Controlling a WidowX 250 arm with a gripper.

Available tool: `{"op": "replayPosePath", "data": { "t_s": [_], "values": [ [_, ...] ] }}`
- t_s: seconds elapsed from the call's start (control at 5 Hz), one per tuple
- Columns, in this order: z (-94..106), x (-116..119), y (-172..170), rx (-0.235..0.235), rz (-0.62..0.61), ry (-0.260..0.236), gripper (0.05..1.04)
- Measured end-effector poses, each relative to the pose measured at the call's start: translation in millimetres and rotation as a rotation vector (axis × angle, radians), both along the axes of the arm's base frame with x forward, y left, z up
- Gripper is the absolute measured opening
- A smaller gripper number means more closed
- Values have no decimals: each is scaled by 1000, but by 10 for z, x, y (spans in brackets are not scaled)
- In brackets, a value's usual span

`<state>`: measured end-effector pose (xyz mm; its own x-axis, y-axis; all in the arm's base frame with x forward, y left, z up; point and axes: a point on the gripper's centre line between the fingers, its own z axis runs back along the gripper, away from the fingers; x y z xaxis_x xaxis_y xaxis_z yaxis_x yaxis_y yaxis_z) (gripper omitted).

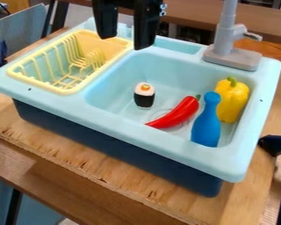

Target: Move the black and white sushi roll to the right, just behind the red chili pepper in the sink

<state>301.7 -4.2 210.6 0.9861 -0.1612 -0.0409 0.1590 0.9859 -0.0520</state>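
1. Your gripper [125,41] hangs at the top of the view, its two fingers parted with nothing between them; keep that gap until both are well down around whatever you grasp.
2. Nearest it in the view is the yellow dish rack [63,91], set in the sink's left side; mind its thin tines if you come down there.
3. The toy sushi roll [145,97] stands upright in the basin [113,90], apart from the rest, so a straight descent with a finger on either side should suit it.
4. The red chili pepper [177,115] lies aslant; close across its narrow width, clear of the basin wall.
5. The blue bowling pin [207,127] stands close to the yellow bell pepper [231,103]; fingers need care there.
6. Keep your path away from the gray faucet [226,41].
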Motion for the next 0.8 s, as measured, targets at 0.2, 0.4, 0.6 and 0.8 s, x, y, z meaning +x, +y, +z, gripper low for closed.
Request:
{"op": "replayPosePath", "data": {
  "t_s": [0.2,0.4,0.6,0.8],
  "values": [
    [-117,18,0,0,0,31,999],
    [-319,155,101,51,-4,-61,999],
    [-466,303,158,103,-56,-117,999],
    [-565,325,176,130,-47,-136,999]
  ]
}}
